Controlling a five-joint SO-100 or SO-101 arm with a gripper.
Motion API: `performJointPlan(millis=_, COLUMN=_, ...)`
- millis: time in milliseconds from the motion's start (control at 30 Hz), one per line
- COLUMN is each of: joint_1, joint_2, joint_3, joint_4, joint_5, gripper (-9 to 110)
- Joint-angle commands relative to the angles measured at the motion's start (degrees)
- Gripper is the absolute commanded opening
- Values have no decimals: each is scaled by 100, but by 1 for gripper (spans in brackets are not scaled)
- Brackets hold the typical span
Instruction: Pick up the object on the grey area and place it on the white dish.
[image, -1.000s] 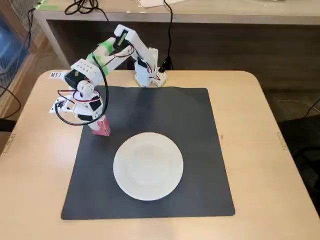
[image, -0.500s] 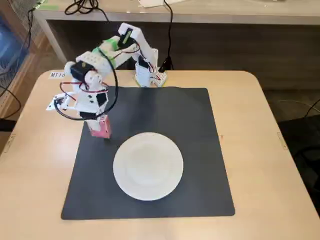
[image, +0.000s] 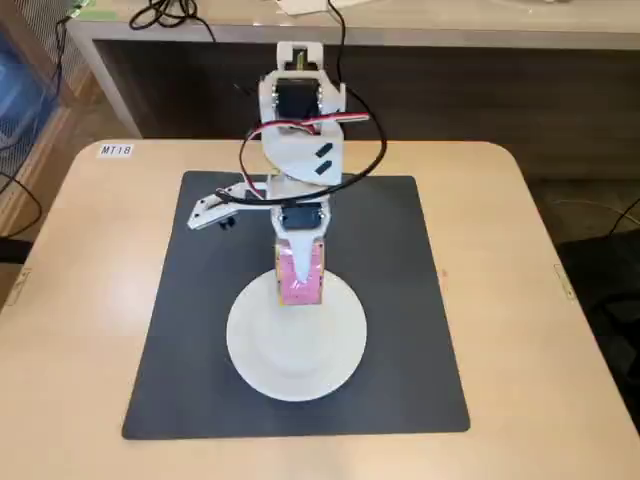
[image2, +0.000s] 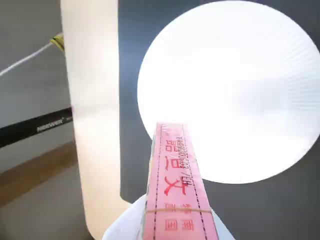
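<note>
The pink box (image: 300, 272) sits in my gripper (image: 300, 292), which is shut on it and points down. In the fixed view the box hangs over the far rim of the white dish (image: 297, 345), which lies on the dark grey mat (image: 190, 330). In the wrist view the pink box (image2: 177, 185), printed with red characters, reaches from the bottom edge to the near rim of the white dish (image2: 235, 85). Pale gripper parts show to its left and right.
The mat lies on a round-cornered beige table (image: 80, 300). A white bracket (image: 215, 208) sticks out to the left of the arm in the fixed view. A desk edge with cables (image: 170, 15) runs behind the table.
</note>
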Motion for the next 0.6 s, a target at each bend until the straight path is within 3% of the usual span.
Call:
performJointPlan(millis=0, joint_1=-88, joint_2=-114, joint_3=-369, joint_4=-237, joint_5=26, gripper=0)
performJointPlan(millis=567, joint_1=105, joint_2=-1195, joint_3=-431, joint_4=18, joint_5=-343, gripper=0)
